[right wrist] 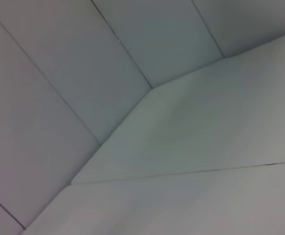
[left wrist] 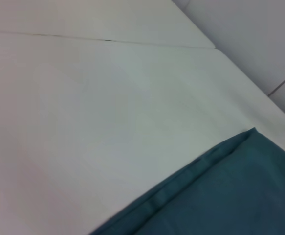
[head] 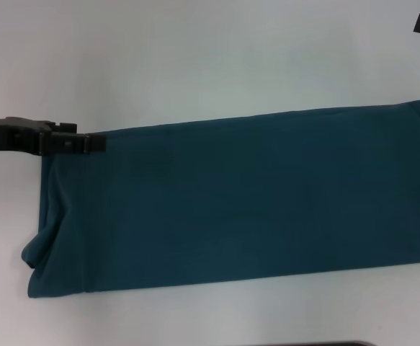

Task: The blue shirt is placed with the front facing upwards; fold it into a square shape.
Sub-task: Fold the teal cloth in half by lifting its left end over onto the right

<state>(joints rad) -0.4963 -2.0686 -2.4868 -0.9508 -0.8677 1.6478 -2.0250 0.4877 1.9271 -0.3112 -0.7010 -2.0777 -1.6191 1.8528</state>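
Blue shirt (head: 238,202), long folded strip; left gripper (head: 94,143) at its far-left corner, grip state can't tell; risk: corner slips → crooked fold.

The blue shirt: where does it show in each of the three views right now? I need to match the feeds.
Head view: the blue shirt lies as a long folded band across the middle, reaching the right edge; the left gripper is at its far left corner.
Left wrist view: only a hemmed corner of it shows, in the lower right of the picture.
Right wrist view: not in it.
Shared landmark: the white table, seen in all three views.
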